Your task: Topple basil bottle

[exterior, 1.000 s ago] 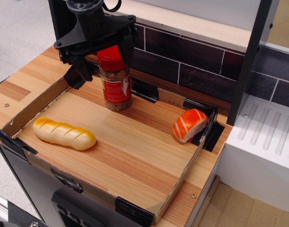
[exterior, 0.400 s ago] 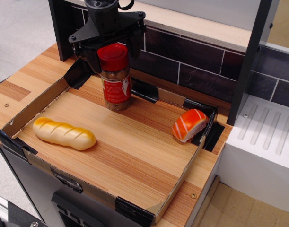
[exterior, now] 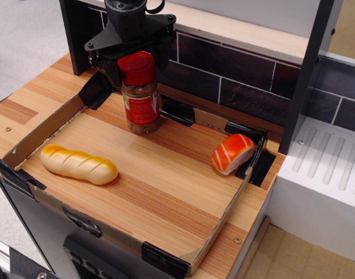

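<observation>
The basil bottle (exterior: 141, 99) stands upright at the back of the wooden tray (exterior: 165, 192), left of centre. It has a red cap, a red label and brownish contents. My black gripper (exterior: 137, 54) hangs right behind and above the cap. Its fingers (exterior: 110, 71) show on either side of the cap and are closing on it. I cannot tell whether they touch the cap.
A yellow bread roll (exterior: 78, 164) lies at the tray's front left. A salmon sushi piece (exterior: 232, 153) lies at the right wall. Low cardboard walls ring the tray. A dark tiled wall (exterior: 235, 81) stands behind it, and a white drainer (exterior: 328, 174) is at the right.
My gripper has moved right and slightly back, from the bottle's left shoulder to just behind its cap. The bottle has shifted a little toward the back and still stands.
</observation>
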Action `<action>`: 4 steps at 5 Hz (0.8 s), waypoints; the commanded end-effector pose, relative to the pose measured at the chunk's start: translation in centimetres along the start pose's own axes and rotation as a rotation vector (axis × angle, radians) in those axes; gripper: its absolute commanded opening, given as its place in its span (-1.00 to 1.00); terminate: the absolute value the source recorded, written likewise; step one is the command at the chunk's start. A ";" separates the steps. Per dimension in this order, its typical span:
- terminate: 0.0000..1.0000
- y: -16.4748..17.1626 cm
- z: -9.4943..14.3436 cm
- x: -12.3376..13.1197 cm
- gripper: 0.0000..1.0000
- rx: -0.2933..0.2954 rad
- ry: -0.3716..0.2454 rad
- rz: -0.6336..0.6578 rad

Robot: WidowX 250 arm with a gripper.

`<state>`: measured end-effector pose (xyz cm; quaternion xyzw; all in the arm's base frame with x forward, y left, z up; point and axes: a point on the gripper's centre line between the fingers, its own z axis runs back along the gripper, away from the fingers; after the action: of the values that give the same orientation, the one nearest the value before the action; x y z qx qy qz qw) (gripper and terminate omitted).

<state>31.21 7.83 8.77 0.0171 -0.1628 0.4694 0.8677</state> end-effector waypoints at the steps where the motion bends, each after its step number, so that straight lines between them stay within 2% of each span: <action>1: -1.00 -0.5 1.4 1.6 -1.00 -0.007 -0.096 0.072; 2: -1.00 -0.2 2.0 1.7 -1.00 -0.008 -0.218 0.131; 3: -1.00 0.2 2.0 1.5 -1.00 -0.059 -0.446 0.147; 4: -1.00 0.3 1.7 1.5 -1.00 -0.077 -0.602 0.134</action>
<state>30.74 8.82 9.37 0.1197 -0.4134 0.4975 0.7532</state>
